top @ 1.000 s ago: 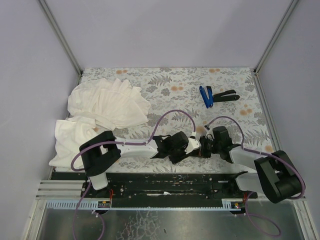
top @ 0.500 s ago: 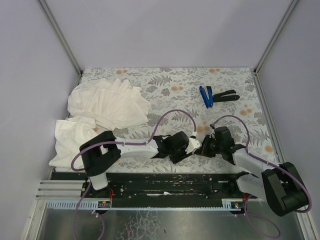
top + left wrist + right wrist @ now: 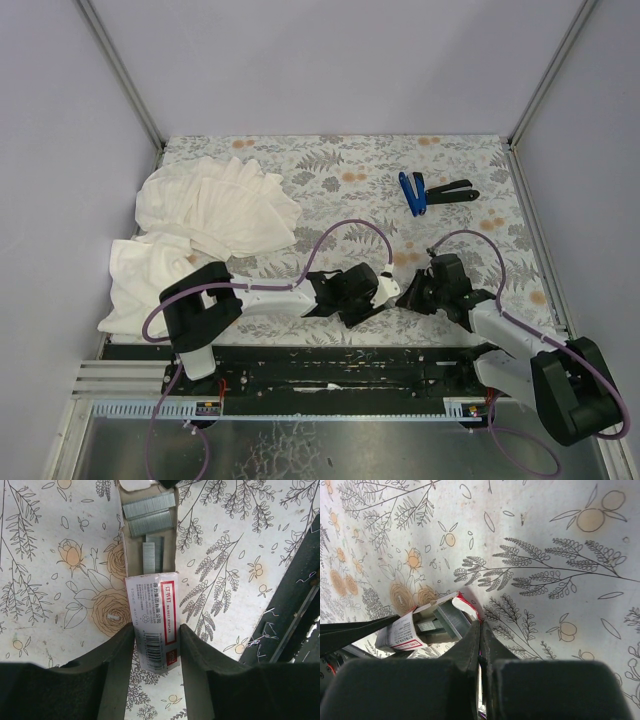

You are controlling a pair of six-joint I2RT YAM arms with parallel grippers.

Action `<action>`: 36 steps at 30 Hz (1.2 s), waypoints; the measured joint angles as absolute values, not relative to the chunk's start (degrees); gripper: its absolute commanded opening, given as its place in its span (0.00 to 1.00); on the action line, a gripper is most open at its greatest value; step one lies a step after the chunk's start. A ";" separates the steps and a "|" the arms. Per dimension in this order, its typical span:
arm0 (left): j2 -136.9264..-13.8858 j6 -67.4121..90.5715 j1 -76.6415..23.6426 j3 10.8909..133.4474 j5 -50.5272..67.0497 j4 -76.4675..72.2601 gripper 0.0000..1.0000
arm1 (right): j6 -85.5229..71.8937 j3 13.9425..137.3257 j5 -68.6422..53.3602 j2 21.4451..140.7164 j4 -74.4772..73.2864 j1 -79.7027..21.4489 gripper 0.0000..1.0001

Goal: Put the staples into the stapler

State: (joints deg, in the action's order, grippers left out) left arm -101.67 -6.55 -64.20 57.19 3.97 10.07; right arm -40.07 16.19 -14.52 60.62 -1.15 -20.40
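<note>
The staple box point(image 3: 159, 620), white with a red label, lies on the floral mat near the front edge. My left gripper point(image 3: 156, 628) holds its sleeve between partly open fingers. The inner tray point(image 3: 148, 535) is slid out and shows silvery staple strips point(image 3: 149, 512). My right gripper point(image 3: 481, 625) is shut, with its tips at the tray's torn red and white end flap point(image 3: 465, 607), which seems pinched between them. From above, the left gripper point(image 3: 383, 287) and the right gripper point(image 3: 404, 296) nearly meet tip to tip. The blue and black stapler point(image 3: 413, 192) lies open at the far right, away from both.
A large white cloth point(image 3: 210, 225) is heaped on the left of the mat. The black base rail point(image 3: 295, 595) runs along the near edge, just beside the box. Grey walls close in the back and both sides.
The right arm has swung outward and its gripper has drawn slightly right, away from the left gripper. The left arm has barely moved.
</note>
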 measured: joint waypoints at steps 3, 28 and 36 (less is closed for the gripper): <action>-101.73 -6.57 -64.36 57.19 3.62 10.07 0.38 | -40.12 16.36 -13.72 60.31 -1.85 -20.38 0.00; -86.13 -6.07 -63.92 54.06 -4.60 12.34 0.92 | -37.76 25.63 -2.37 51.96 -16.93 -20.38 0.71; -69.93 0.03 -41.50 58.33 -2.20 12.34 1.00 | -31.73 39.33 3.64 51.72 -25.32 -20.34 0.79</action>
State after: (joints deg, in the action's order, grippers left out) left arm -69.93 0.03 -41.50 58.33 -2.20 12.34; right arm -31.73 39.33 3.64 51.72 -25.32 -20.34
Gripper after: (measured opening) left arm 0.997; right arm 0.760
